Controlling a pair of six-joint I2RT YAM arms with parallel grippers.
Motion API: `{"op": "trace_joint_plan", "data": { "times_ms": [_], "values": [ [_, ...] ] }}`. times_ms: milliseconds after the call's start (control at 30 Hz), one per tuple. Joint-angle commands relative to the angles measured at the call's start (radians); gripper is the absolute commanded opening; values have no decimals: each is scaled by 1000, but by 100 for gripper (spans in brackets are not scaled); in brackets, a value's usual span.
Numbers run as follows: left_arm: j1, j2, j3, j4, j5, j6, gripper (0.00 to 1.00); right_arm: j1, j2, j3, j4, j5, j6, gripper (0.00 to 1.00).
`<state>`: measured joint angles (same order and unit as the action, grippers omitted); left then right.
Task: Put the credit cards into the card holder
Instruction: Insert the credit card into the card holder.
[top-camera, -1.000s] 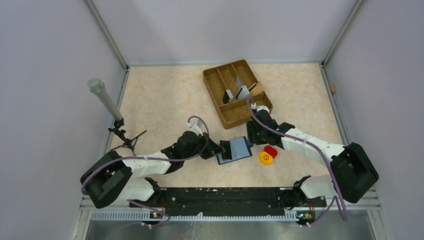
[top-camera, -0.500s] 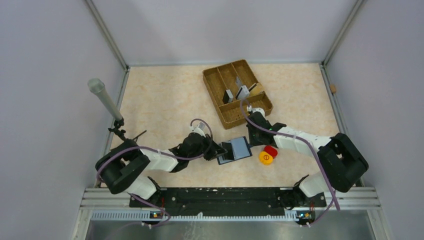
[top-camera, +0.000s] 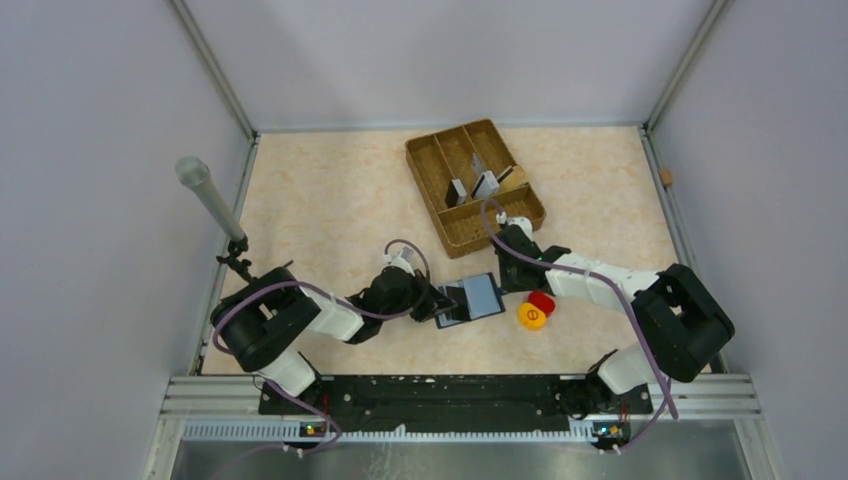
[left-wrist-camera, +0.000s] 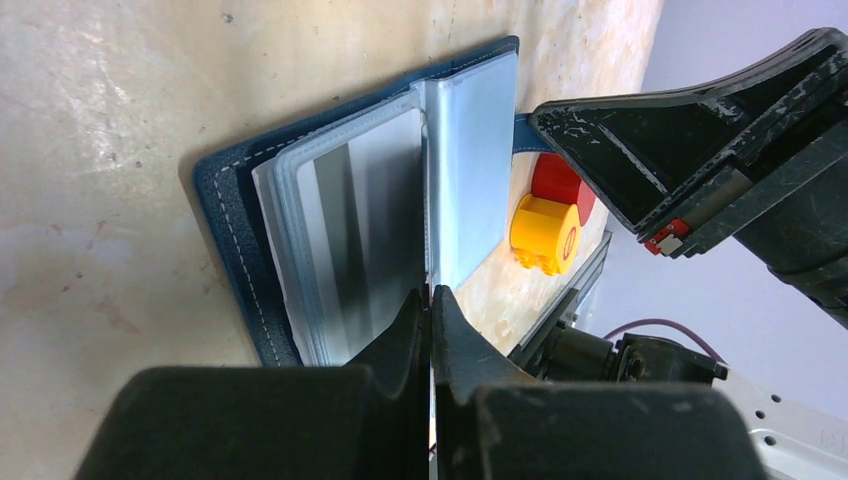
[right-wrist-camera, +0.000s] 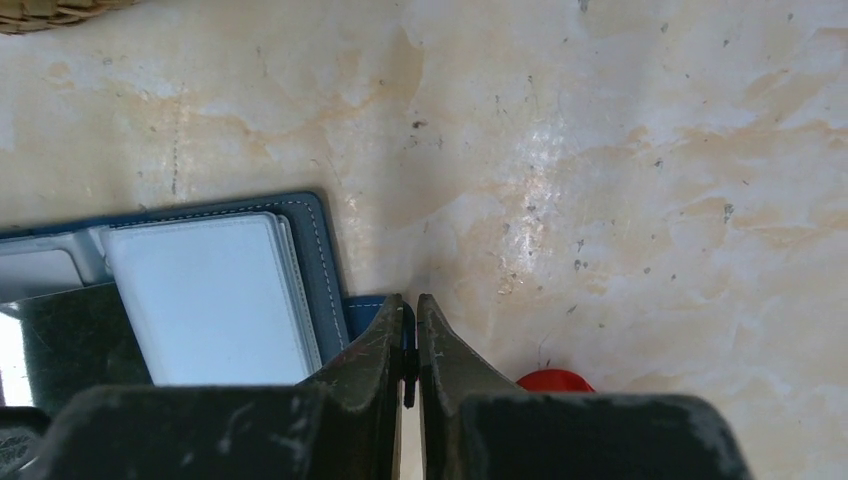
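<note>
Card holder (right-wrist-camera: 322, 248) has its tab (right-wrist-camera: 364, 306) inside right gripper (right-wrist-camera: 409, 306).

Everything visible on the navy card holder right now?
The dark navy stitched folding card holder lies open on the beige table, near a yellow round piece. Its pale blue-grey clear sleeves show; one holds a grey card. The left end effector is shut on a sleeve edge; the right end effector looks shut on its snap tab.
</note>
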<state>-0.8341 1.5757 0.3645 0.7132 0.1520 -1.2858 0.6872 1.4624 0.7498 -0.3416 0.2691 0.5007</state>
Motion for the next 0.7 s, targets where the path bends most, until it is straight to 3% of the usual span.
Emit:
{"op": "trace_joint_plan", "data": {
  "times_ms": [0, 233, 667],
  "values": [
    [-5, 24, 15, 126, 15, -22, 0, 14, 11, -6, -10, 45, 14, 1],
    [-5, -4, -24, 189, 13, -35, 0, 14, 14, -6, -19, 59, 21, 0],
    [-5, 40, 11, 130, 41, -38, 0, 15, 11, 3, -40, 69, 24, 0]
  ]
}}
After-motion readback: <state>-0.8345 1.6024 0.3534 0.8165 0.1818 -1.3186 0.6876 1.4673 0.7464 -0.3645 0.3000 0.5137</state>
